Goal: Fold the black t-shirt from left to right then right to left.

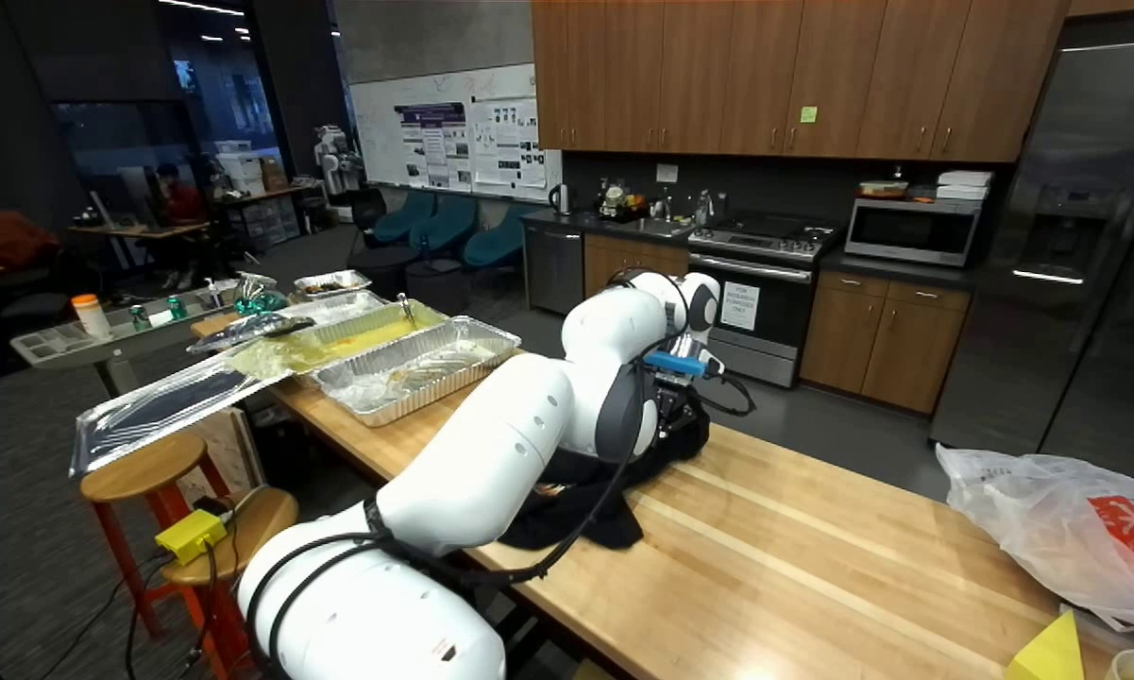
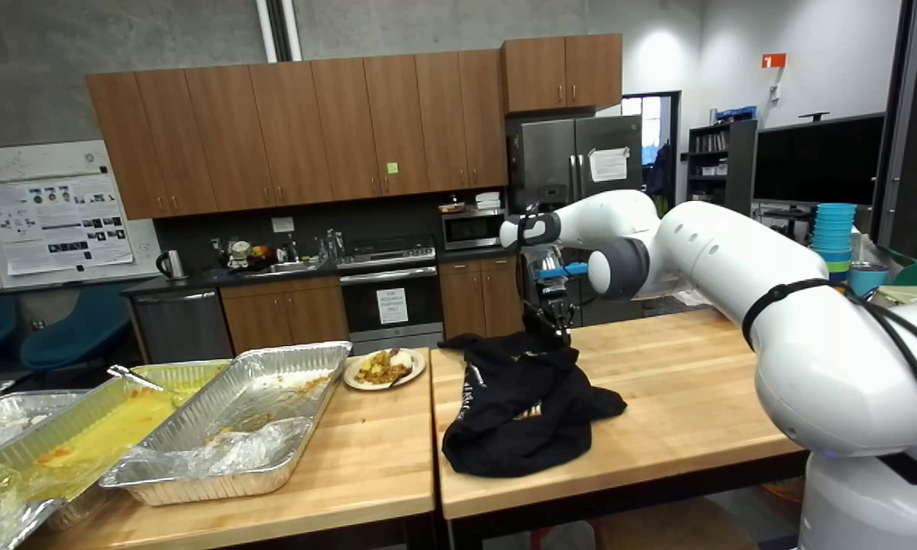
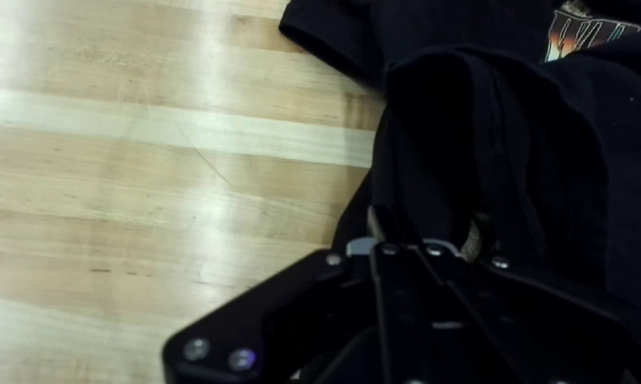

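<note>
The black t-shirt (image 2: 515,435) lies bunched on the wooden table, with white lettering and part of its print showing in an exterior view. It also shows partly behind the arm in an exterior view (image 1: 604,519). In the wrist view the t-shirt (image 3: 560,138) fills the right side, with a raised loop of cloth and part of the colored print. My gripper (image 3: 400,229) is at the t-shirt's far edge, its fingers close together on the cloth, which rises toward them. The gripper also shows in both exterior views (image 1: 668,420) (image 2: 556,330). The fingertips are partly hidden in dark cloth.
The wooden table (image 2: 679,382) meets a second table along a narrow gap. Foil trays (image 2: 214,489) and a plate of food (image 2: 353,382) stand beside the t-shirt. A white-and-red plastic bag (image 1: 1029,519) and a yellow object (image 1: 1050,652) sit at the table's other end.
</note>
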Robot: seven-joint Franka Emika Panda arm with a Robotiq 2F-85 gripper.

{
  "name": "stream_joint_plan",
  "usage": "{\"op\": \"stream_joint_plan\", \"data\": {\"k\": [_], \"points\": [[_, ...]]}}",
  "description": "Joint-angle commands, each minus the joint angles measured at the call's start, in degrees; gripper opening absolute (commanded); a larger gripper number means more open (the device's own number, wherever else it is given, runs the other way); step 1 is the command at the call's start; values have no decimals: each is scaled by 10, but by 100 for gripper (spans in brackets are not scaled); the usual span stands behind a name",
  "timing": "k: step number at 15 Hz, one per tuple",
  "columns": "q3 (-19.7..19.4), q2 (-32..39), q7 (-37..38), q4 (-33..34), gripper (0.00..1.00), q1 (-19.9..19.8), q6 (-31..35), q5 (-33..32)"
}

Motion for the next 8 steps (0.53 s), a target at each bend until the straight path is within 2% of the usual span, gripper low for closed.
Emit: {"op": "stream_joint_plan", "data": {"k": [1, 5, 6, 8], "points": [[5, -30, -83, 22, 0, -1, -18, -11], [1, -68, -184, 47, 0, 10, -24, -27], [8, -43, -202, 116, 0, 13, -56, -39], [2, -58, -248, 136, 0, 32, -74, -61]]}}
